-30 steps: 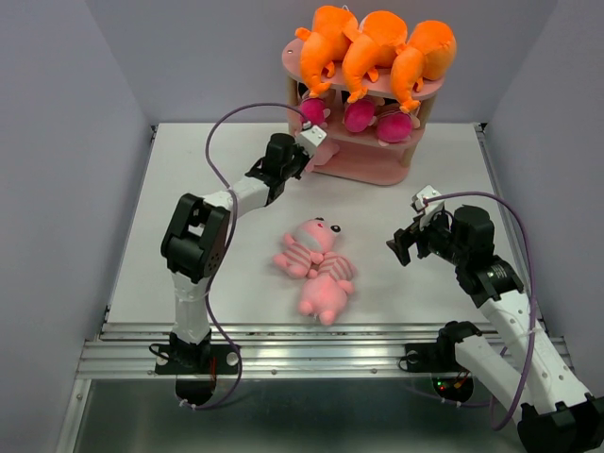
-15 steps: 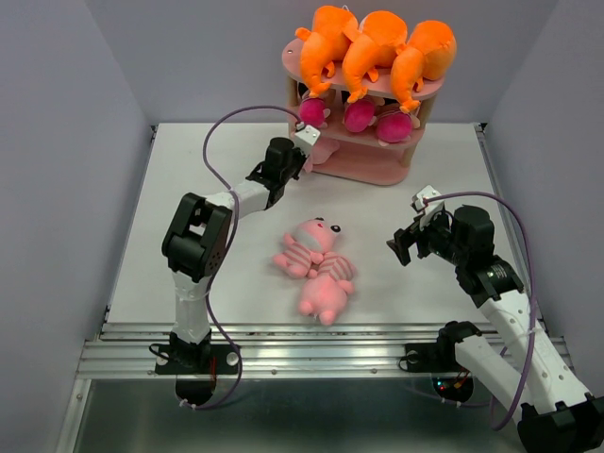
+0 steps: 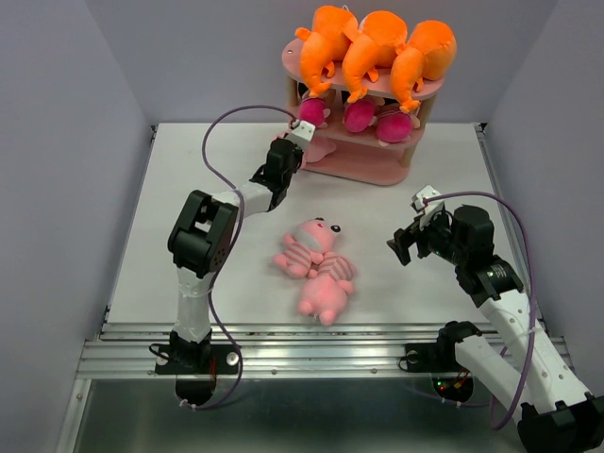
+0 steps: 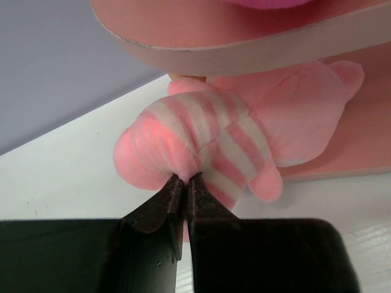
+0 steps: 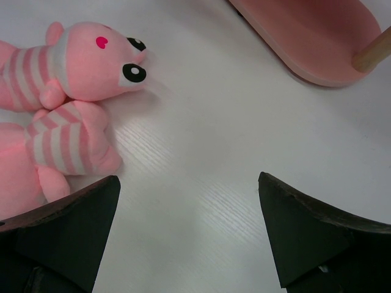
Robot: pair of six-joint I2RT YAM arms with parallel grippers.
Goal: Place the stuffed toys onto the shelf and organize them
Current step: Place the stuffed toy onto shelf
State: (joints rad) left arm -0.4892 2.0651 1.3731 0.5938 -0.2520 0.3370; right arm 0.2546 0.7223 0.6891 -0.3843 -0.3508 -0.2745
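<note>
Gripping a striped pink pig (image 4: pixel 244 122) by a fold of its cloth, the left claw (image 4: pixel 186 180) has its two black fingers pressed together on the toy, with almost no gap between them. The pig sits at the left end of the pink shelf (image 3: pixel 377 172). It is tucked under the rim of the middle board, its far part on the bottom board and its striped near part out over the white table (image 3: pixel 189 208). Seen from above, the left arm reaches across the table to that end of the shelf, and the pig itself is mostly hidden behind the claw.

On the top board three orange monsters (image 3: pixel 373 42) lie side by side, with limbs hanging over the front rim. On the middle board three magenta dolls (image 3: pixel 359 116) sit in a row; little more than their magenta shows.

The right claw (image 5: pixel 188 183) hovers over the right side of the table, well apart from the shelf. Its fingers are wide apart and only white table shows between them. Two more pigs lie near the middle of the table, touching each other. The farther pig (image 5: pixel 85 64), with black eyes and a small red heart on its head, has its head toward the shelf. The nearer pig (image 5: pixel 61 143) lies just beside it, toward the arms' bases
</note>
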